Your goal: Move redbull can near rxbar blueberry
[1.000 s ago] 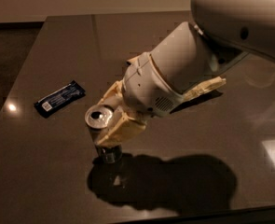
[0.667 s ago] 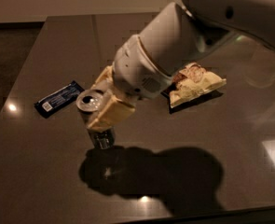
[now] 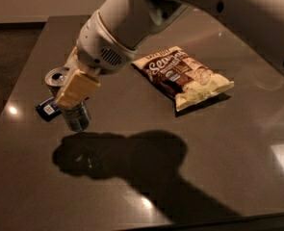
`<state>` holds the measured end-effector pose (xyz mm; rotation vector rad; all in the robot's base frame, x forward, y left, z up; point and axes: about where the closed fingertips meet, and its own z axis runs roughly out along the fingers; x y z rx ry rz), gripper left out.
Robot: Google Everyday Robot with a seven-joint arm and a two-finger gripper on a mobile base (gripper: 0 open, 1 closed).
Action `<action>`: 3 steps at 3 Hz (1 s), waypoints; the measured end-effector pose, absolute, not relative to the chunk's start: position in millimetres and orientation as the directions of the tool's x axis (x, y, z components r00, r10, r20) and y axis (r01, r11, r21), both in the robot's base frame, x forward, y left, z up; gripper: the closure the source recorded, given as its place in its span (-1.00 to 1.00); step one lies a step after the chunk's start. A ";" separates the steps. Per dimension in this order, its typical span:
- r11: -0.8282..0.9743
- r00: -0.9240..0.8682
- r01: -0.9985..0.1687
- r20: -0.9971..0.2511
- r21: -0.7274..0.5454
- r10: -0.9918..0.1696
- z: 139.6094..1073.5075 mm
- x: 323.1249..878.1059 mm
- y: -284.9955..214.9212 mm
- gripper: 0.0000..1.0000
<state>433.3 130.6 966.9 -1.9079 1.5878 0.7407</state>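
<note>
My gripper [image 3: 70, 88] is shut on the redbull can [image 3: 75, 115], a slim can with a silver top and dark sides, and holds it tilted above the left part of the dark table [image 3: 213, 148]. One cream finger [image 3: 77, 88] lies across the can's front. The rxbar blueberry [image 3: 48, 109], a flat dark blue bar with a white label patch, lies on the table just behind and left of the can, mostly hidden by it. The white arm reaches in from the upper right.
A large brown-and-cream snack bag [image 3: 184, 76] lies at the table's centre right. The arm's shadow [image 3: 127, 158] falls on the table in front of the can. The table's left edge runs close to the bar.
The arm has carried the can leftward toward the blue bar, which is now partly covered by the can. The snack bag is now fully uncovered.
</note>
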 end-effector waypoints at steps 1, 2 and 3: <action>-0.159 0.133 -0.987 -0.715 -0.030 -0.687 956.2 450.9 158.3 1.00; -0.161 0.117 -0.987 -0.722 -0.009 -0.682 941.6 469.0 176.0 1.00; -0.138 0.105 -0.990 -0.741 -0.017 -0.663 935.1 483.7 181.8 0.65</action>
